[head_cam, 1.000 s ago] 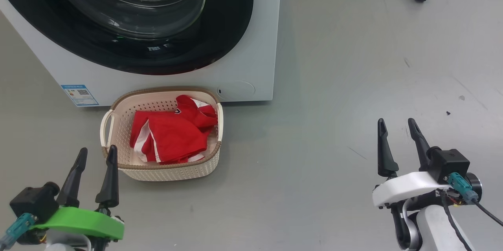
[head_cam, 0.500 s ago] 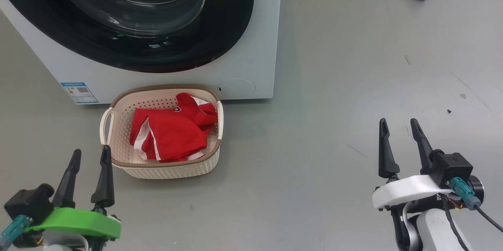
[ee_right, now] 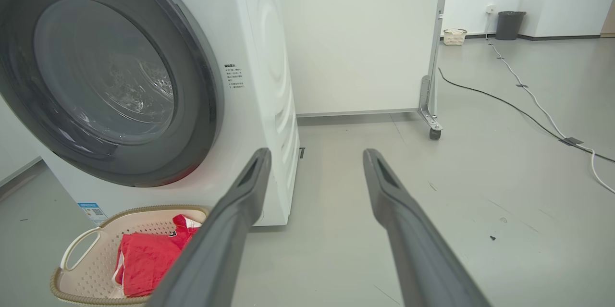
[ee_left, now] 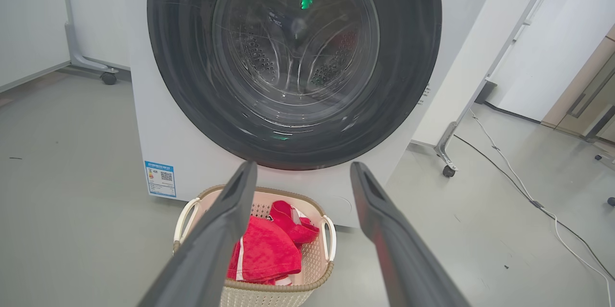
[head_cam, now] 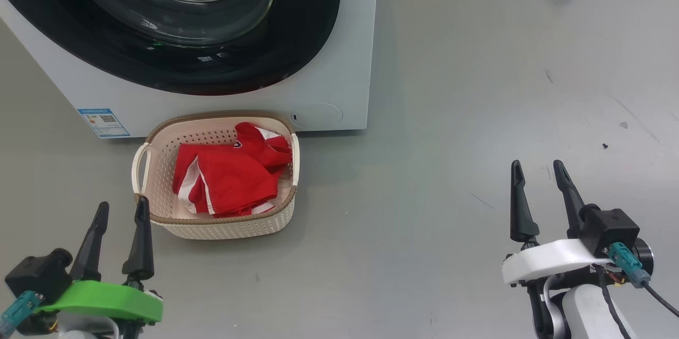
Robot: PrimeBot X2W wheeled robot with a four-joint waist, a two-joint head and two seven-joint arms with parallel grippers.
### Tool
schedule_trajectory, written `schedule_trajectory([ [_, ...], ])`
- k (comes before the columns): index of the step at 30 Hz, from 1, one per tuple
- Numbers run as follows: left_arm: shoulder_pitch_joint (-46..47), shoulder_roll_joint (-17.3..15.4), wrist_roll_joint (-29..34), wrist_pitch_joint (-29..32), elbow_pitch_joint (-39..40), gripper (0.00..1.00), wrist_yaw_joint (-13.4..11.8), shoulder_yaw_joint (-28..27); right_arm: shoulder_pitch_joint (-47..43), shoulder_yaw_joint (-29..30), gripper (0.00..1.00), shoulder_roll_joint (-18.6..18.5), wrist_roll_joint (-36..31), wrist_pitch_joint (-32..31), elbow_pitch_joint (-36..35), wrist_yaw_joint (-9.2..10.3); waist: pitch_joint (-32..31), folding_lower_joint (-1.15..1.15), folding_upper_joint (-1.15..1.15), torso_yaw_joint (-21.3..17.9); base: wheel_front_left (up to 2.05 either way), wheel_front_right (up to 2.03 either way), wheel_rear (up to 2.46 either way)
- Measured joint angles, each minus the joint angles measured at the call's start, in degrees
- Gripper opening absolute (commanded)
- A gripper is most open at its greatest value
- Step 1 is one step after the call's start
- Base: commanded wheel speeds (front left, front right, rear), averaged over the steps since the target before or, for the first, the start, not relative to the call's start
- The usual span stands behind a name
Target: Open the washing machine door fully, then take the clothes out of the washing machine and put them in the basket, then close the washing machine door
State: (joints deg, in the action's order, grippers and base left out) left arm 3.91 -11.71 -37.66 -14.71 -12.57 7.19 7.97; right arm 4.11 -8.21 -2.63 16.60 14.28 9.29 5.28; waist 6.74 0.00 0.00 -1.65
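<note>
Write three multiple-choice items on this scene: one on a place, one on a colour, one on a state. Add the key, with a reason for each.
1. Where do the clothes lie?
A. in the drum
B. in the basket
C. on the floor

2. What colour is the basket's rim?
A. brown
B. blue
C. black

3. How does the washing machine door stand?
A. shut
B. wide open
C. taken off

Key:
1 B: the red fabric sits inside the perforated cream walls.
2 A: the woven-look band round the top is brown.
3 A: its black rim lies flush against the front of the washing machine.
</note>
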Motion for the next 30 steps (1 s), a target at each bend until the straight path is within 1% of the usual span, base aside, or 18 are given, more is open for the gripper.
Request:
schedule_trajectory([
  [4, 0.0, 0.0, 0.01, 0.0, -0.01, 1.0, 0.0, -0.07, -0.06, -0.07, 1.0, 0.01, 0.0, 0.0, -0.18, 0.35, 0.01, 0.0, 0.0, -0.03, 0.0, 0.0, 0.0],
  [30, -0.06, -0.04, 0.94, 0.0, -1.14, 1.0, 0.0, 1.09, -1.09, -0.99, 1.0, 0.01, -0.18, 0.0, -0.6, 0.52, -0.44, 0.0, 0.0, -0.04, 0.0, 0.0, 0.0],
])
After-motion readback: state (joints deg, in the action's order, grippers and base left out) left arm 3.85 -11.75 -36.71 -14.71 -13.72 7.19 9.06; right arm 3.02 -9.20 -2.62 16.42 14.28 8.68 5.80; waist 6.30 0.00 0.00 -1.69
